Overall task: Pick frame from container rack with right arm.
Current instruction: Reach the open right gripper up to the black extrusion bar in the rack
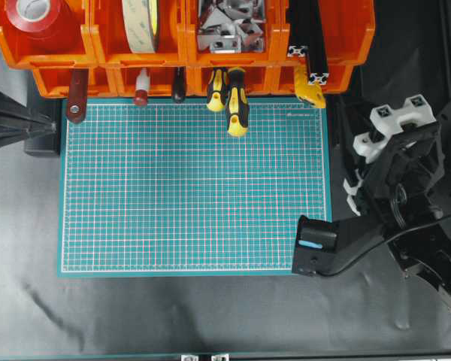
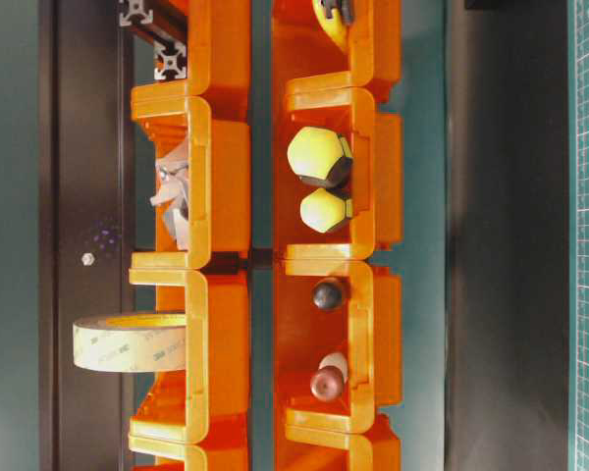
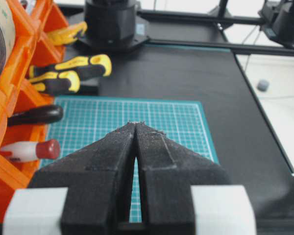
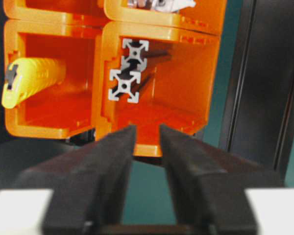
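Right gripper [image 4: 146,134], jaws partly parted, empty: you are lining up; frame [image 4: 124,86] ends lying at twelve o'clock in container rack [image 4: 196,73]; widen first.

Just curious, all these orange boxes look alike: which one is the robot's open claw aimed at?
The upper-tier bin at the right end of the container rack. It alone holds the two black frame bars with cross-slotted ends, straight ahead of the right end effector.

Glossy orange plastic container rack [image 4: 157,98] holds matt metal frame [image 4: 125,84].
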`<state>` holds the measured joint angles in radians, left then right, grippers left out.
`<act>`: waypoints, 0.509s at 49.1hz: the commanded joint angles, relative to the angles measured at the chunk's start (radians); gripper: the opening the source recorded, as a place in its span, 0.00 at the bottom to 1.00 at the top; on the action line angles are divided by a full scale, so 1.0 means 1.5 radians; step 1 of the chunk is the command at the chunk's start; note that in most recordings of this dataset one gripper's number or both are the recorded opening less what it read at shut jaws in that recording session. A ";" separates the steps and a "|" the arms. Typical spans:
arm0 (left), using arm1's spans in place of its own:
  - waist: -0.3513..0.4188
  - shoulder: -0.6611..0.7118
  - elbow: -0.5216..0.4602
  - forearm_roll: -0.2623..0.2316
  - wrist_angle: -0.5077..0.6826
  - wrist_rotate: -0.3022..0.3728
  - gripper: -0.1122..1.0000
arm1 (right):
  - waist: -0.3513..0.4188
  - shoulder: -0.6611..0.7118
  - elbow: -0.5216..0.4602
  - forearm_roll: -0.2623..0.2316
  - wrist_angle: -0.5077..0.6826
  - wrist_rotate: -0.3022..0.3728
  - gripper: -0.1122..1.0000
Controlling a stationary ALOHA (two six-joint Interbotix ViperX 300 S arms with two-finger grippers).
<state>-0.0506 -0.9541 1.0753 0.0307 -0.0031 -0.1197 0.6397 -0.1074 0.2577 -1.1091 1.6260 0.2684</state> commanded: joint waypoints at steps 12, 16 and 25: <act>0.002 0.002 -0.016 0.002 -0.003 -0.002 0.10 | -0.008 -0.001 0.035 -0.049 -0.013 0.090 0.82; 0.002 0.002 -0.016 0.002 0.000 -0.003 0.10 | -0.011 0.005 0.059 -0.051 -0.036 0.132 0.86; 0.003 0.000 -0.016 0.002 0.024 -0.024 0.10 | -0.017 0.027 0.075 -0.052 -0.051 0.162 0.84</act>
<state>-0.0506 -0.9557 1.0753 0.0307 0.0184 -0.1396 0.6182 -0.0660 0.3728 -1.1766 1.5616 0.5047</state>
